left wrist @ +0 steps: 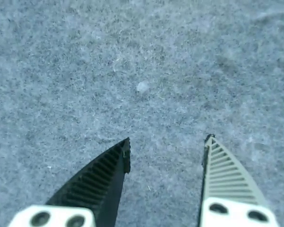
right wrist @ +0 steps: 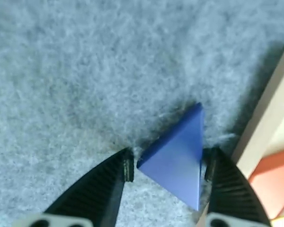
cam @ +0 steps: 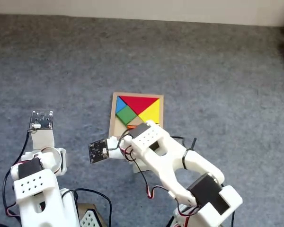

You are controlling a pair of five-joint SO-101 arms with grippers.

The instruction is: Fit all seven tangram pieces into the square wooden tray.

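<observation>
Blue triangle (right wrist: 177,158) flat on grey carpet (right wrist: 61,71), just beside wooden tray (right wrist: 267,109), straddled by right gripper (right wrist: 168,165), fingers spread at either side. Left gripper (left wrist: 166,149) likewise spread, over carpet.

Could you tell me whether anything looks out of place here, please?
One dark blue triangle lies on the grey carpet just outside the rim of the wooden tray, at the right hand, while the other pieces sit inside the tray.
</observation>
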